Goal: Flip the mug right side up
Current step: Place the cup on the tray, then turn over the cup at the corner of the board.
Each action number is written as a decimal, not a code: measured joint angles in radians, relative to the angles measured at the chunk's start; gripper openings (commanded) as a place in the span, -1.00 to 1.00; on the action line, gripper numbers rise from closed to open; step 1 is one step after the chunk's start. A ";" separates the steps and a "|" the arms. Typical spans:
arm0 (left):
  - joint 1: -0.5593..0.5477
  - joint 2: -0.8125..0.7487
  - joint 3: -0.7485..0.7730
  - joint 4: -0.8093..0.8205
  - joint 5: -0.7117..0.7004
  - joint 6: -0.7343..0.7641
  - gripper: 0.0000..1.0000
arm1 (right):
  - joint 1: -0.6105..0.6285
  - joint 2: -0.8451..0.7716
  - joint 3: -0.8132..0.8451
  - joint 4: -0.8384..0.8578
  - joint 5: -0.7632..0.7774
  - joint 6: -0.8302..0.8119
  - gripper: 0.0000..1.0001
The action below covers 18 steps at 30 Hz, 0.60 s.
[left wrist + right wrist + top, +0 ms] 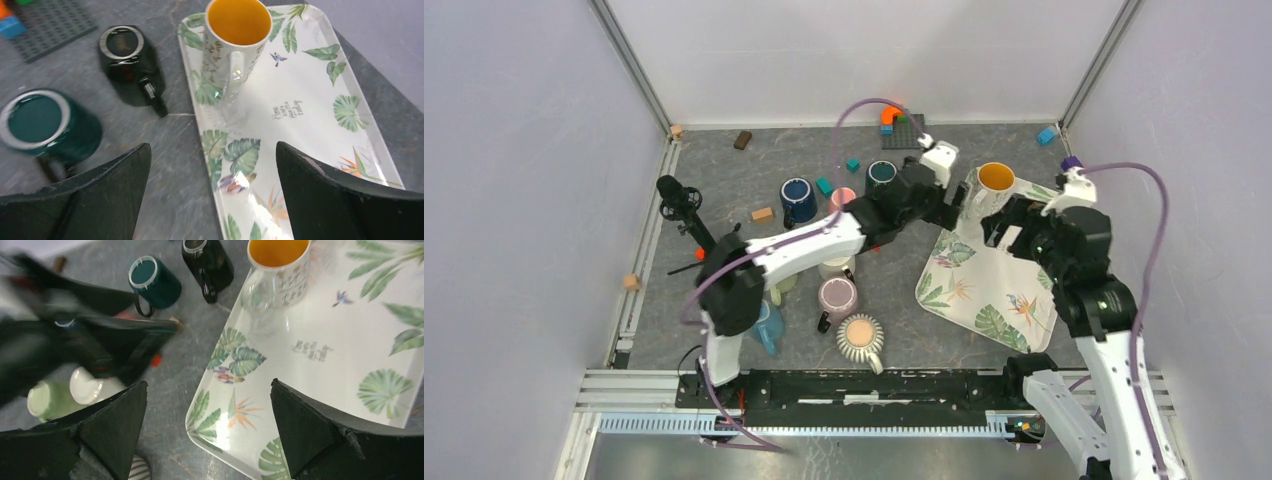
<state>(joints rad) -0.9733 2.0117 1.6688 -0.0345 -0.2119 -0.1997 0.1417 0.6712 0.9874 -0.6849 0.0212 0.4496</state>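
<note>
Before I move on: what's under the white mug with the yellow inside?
The leaf-print tray; the mug stands upright on it near one end. The patch beneath its base is hidden.

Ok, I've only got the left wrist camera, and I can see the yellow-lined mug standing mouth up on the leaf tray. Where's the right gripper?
Observer: The right gripper hangs over the tray, on the side of the yellow-lined mug nearer the arm bases.
Operator: Is it carrying anything?
Observer: No. Its wrist view shows the jaws wide apart with only the tray below them.
Operator: Any mugs outside my frame?
Observer: Yes, a striped mug stands upside down close to the arm bases.
</note>
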 measured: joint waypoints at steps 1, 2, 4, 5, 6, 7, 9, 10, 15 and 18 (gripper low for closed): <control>0.004 -0.058 -0.035 -0.014 -0.001 -0.017 0.99 | 0.000 0.027 -0.019 0.017 -0.020 -0.003 0.96; 0.011 -0.118 -0.073 -0.032 -0.005 -0.028 0.99 | 0.000 0.045 -0.039 0.034 -0.034 -0.004 0.96; 0.027 -0.220 -0.140 -0.062 -0.015 -0.061 0.99 | 0.006 0.079 -0.086 0.058 -0.053 -0.002 0.96; 0.040 -0.276 -0.179 -0.085 -0.019 -0.081 0.99 | 0.014 0.095 -0.109 0.069 -0.056 -0.001 0.96; 0.056 -0.326 -0.216 -0.107 -0.023 -0.099 0.99 | 0.030 0.110 -0.127 0.074 -0.054 0.000 0.96; 0.068 -0.365 -0.246 -0.126 -0.024 -0.111 0.99 | 0.052 0.125 -0.136 0.079 -0.055 0.002 0.96; 0.096 -0.444 -0.315 -0.174 -0.031 -0.140 0.99 | 0.126 0.161 -0.139 0.095 -0.023 0.007 0.96; 0.107 -0.482 -0.351 -0.200 -0.037 -0.154 0.99 | 0.175 0.177 -0.139 0.109 -0.003 0.011 0.96; 0.114 -0.622 -0.487 -0.318 -0.048 -0.221 0.99 | 0.386 0.259 -0.139 0.153 0.093 0.033 0.96; 0.114 -0.710 -0.570 -0.373 -0.043 -0.265 0.99 | 0.490 0.315 -0.139 0.162 0.145 0.051 0.96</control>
<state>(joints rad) -0.8589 1.3018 1.0985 -0.4072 -0.2554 -0.4644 0.6315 0.9863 0.8482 -0.5228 0.1665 0.5007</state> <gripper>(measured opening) 0.994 0.982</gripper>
